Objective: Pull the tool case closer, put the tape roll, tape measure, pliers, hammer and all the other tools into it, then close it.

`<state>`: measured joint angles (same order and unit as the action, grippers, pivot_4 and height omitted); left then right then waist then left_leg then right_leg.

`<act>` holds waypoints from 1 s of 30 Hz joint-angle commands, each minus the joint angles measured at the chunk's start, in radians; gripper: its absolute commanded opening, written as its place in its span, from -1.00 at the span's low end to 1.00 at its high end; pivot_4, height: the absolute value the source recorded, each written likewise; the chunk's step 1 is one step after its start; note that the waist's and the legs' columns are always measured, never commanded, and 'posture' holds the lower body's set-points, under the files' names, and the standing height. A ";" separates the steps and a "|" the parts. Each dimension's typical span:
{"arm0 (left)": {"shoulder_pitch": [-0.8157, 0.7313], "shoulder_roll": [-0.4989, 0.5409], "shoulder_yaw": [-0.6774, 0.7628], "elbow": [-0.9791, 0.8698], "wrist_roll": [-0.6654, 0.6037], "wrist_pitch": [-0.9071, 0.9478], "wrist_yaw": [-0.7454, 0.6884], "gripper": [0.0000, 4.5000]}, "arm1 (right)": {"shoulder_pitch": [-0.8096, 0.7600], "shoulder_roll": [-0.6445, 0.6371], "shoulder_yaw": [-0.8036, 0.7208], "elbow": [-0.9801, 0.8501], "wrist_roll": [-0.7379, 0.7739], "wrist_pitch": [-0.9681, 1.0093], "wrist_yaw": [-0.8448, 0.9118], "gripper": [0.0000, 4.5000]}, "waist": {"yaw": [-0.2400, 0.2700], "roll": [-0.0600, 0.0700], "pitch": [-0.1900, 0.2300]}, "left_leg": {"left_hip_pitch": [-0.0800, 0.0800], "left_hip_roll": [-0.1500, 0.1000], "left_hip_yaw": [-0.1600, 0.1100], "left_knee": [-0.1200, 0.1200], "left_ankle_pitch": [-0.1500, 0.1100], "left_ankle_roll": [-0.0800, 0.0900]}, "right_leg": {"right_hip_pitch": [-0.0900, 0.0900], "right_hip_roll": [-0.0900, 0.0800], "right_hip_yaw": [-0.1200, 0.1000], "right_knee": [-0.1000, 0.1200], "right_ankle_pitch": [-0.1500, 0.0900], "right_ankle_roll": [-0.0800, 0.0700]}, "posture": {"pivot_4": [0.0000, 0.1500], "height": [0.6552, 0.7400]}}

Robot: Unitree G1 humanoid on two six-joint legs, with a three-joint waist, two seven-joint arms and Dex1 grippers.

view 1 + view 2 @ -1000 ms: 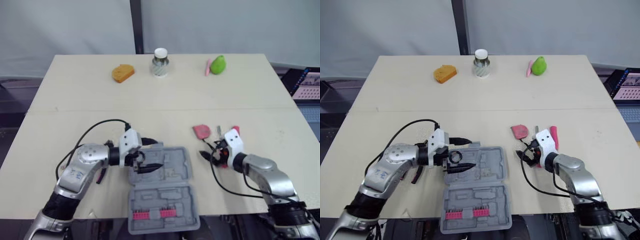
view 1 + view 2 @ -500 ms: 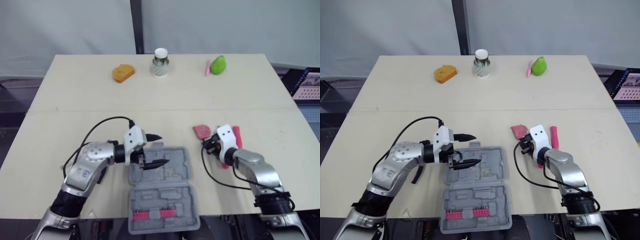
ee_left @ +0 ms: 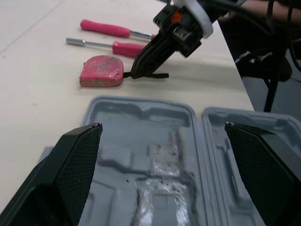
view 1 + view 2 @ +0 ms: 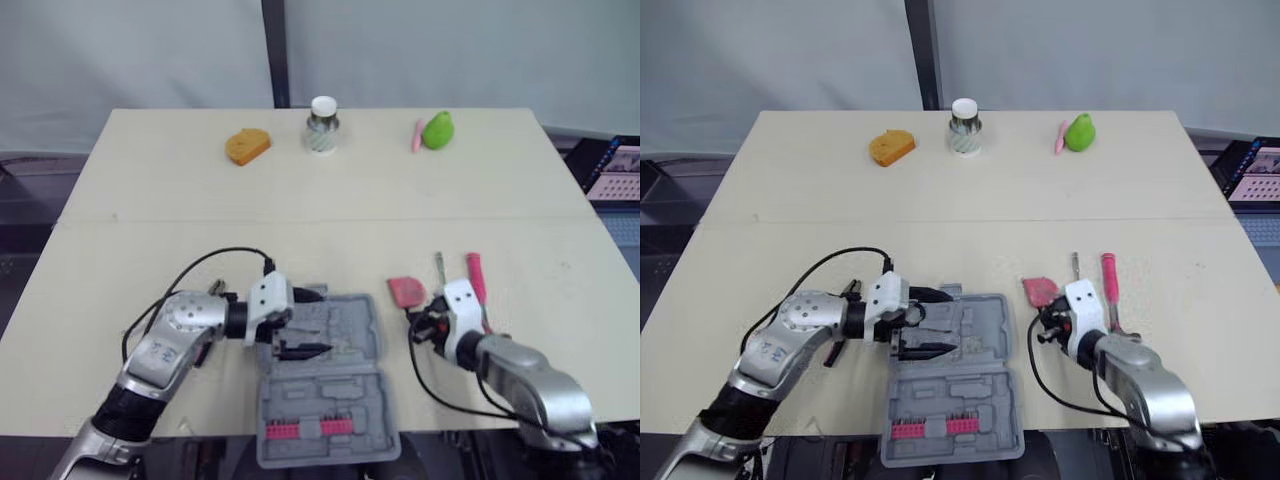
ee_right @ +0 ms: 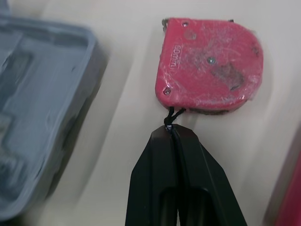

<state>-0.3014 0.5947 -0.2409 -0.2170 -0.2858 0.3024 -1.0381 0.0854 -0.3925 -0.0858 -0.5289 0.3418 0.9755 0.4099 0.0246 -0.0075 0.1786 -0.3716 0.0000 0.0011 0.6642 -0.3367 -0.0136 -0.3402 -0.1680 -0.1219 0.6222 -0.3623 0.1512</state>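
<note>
While the right pincer [image 5: 170,133] nips its cord [image 5: 168,117], the tape measure [image 5: 209,66] lies just beyond the tips.

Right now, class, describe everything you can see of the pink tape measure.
The tape measure is a pink, scuffed shell that looks like plastic, rounded at one corner, with small screws in its face. It lies flat on the table, right of the open grey tool case, not touching it. A thin black cord from its corner is pinched in the shut right gripper.
</note>
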 commanded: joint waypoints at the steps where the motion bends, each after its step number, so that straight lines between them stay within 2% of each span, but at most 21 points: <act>1: -0.003 0.013 -0.004 0.003 -0.004 -0.050 -0.053 1.00 | 0.115 0.016 -0.031 -0.158 0.037 0.040 -0.032 -0.98 | 0.001 0.000 0.000 | 0.000 0.000 0.000 0.000 0.000 0.000 | 0.000 0.000 0.001 0.000 0.000 0.000 | 1.00 1.00; 6: -0.002 0.025 -0.004 0.034 -0.008 -0.088 -0.106 1.00 | 0.285 0.040 -0.037 -0.240 0.048 0.034 -0.055 -0.98 | -0.001 0.001 0.000 | 0.001 0.000 0.001 0.000 0.000 0.000 | 0.000 0.000 0.001 0.000 0.000 0.000 | 1.00 1.00; 11: 0.001 0.032 0.000 0.072 -0.001 -0.122 -0.137 1.00 | 0.389 0.071 -0.027 -0.263 0.053 0.001 -0.065 -0.98 | -0.001 0.001 -0.001 | 0.001 0.000 0.002 0.000 0.000 0.000 | 0.000 0.000 0.002 0.000 0.000 0.000 | 1.00 1.00; 23: 0.007 0.040 0.005 0.098 0.000 -0.149 -0.158 1.00 | 0.445 0.053 0.008 -0.261 0.058 -0.034 -0.053 -0.98 | 0.000 0.002 -0.001 | 0.001 0.000 0.002 0.000 0.000 0.000 | 0.000 0.000 0.002 0.000 0.000 0.000 | 1.00 1.00; 29: 0.025 0.033 0.005 0.103 0.008 -0.174 -0.152 1.00 | 0.441 -0.044 -0.032 -0.274 0.121 -0.046 0.049 -0.98 | -0.001 0.002 -0.001 | 0.001 0.000 0.002 0.000 0.000 0.000 | 0.000 0.000 0.002 0.000 0.000 0.000 | 1.00 1.00; 30: 0.030 0.029 0.007 0.102 0.007 -0.180 -0.148 1.00 | 0.436 -0.078 -0.061 -0.279 0.144 -0.036 0.080 -0.75 | -0.001 0.002 -0.001 | 0.001 0.000 0.002 0.000 0.000 0.000 | 0.000 0.000 0.002 0.000 0.000 0.000 | 1.00 1.00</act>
<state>-0.2813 0.6285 -0.2459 -0.1032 -0.2753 0.1438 -1.1891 0.5175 -0.4403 -0.0980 -0.7680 0.4445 0.9405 0.4372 0.0239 -0.0059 0.1776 -0.3702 -0.0001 0.0032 0.6639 -0.3370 -0.0130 -0.3401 -0.1678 -0.1193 0.6222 -0.3623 0.1512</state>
